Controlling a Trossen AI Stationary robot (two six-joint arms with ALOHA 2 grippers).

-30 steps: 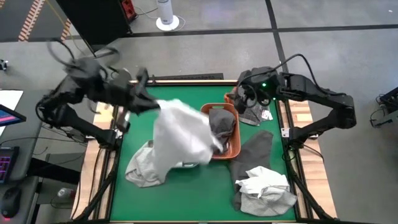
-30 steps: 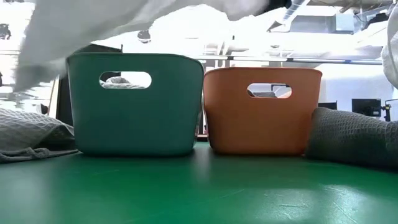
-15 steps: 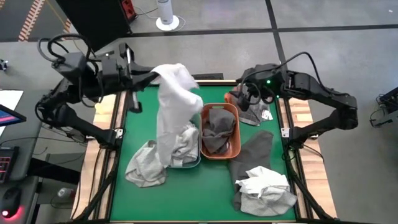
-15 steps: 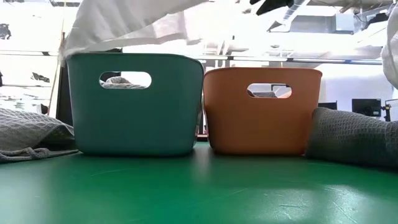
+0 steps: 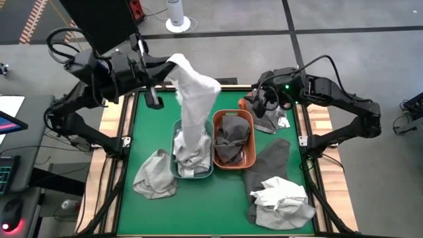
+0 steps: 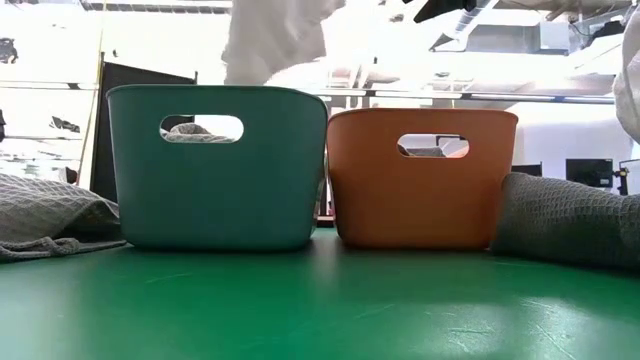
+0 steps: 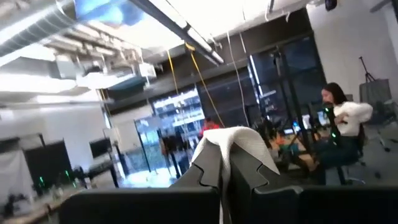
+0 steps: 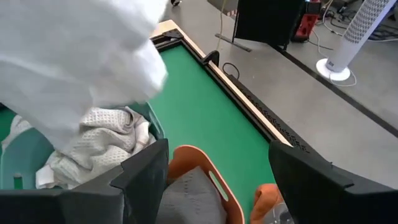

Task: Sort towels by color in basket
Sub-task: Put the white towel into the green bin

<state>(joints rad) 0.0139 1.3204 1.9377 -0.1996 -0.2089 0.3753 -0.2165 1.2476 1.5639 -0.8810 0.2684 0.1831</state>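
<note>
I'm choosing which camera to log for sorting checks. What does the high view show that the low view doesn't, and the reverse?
Only the high view: the left gripper shut on the white towel, the open right gripper, and the crumpled white towel on the table.
Only the low view: the handle slots in the near basket walls.
Both: the teal basket, orange basket and the hanging white towel.

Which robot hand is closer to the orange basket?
The right one. The right gripper, open and empty, hovers just beyond the orange basket's far right corner. The left gripper, shut on the white towel, is high above the far left of the table.
</note>
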